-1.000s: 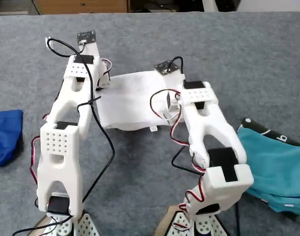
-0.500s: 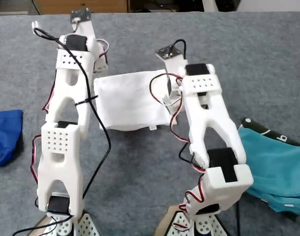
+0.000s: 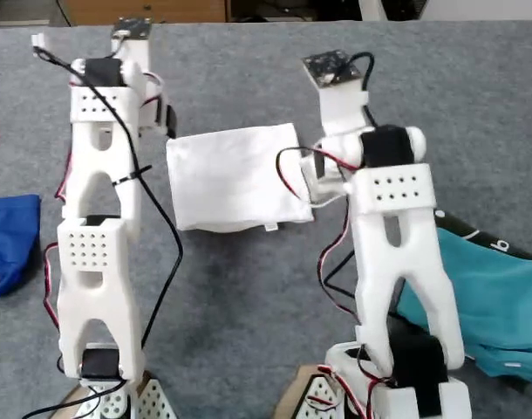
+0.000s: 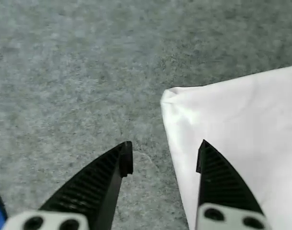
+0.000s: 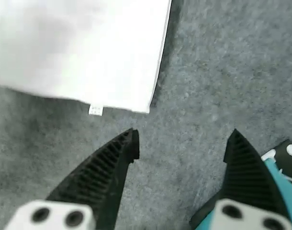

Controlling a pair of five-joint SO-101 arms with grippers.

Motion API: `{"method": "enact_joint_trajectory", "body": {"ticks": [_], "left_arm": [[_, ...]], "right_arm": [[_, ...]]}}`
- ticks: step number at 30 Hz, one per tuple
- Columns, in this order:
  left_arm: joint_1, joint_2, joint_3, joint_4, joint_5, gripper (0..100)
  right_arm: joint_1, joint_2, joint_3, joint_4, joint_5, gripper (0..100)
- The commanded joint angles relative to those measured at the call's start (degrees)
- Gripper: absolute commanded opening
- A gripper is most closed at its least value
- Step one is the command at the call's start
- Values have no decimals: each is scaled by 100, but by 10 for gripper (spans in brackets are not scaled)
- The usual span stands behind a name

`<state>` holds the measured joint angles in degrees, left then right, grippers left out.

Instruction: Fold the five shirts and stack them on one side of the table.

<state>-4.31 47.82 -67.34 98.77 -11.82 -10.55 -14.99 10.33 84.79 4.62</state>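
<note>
- The left claw point(image 4: 163, 157) is hanging over the grey surface point(image 4: 79, 72) with its fingers spread apart, gripping nothing.
- The folded white shirt point(image 4: 241, 129) is lying flat just ahead of that claw. Its corner is sitting just beyond the fingertips, with one finger hanging over the shirt's edge and the other over bare surface.
- The right claw point(image 5: 183, 142) is also standing wide apart and empty above the surface.
- Another corner of the white shirt, carrying a small tag point(image 5: 95, 110), is lying just ahead of this claw, off toward one finger.
- A teal shirt point(image 5: 285, 177) is lying crumpled beside the right claw's other finger.
- A blue shirt point(image 3: 9, 240) is lying well apart from the left claw.
</note>
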Motion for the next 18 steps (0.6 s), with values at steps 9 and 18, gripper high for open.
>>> {"method": "enact_joint_trajectory", "body": {"ticks": [9,18], "left_arm": [[-79,-22,-237,53,1160,229],[-88,470,-246,62,1187,229]], "right_arm": [[-127,92,1429,-1433,-1943,278],[-1138,1209,1332,-1996,-5204,281]]}}
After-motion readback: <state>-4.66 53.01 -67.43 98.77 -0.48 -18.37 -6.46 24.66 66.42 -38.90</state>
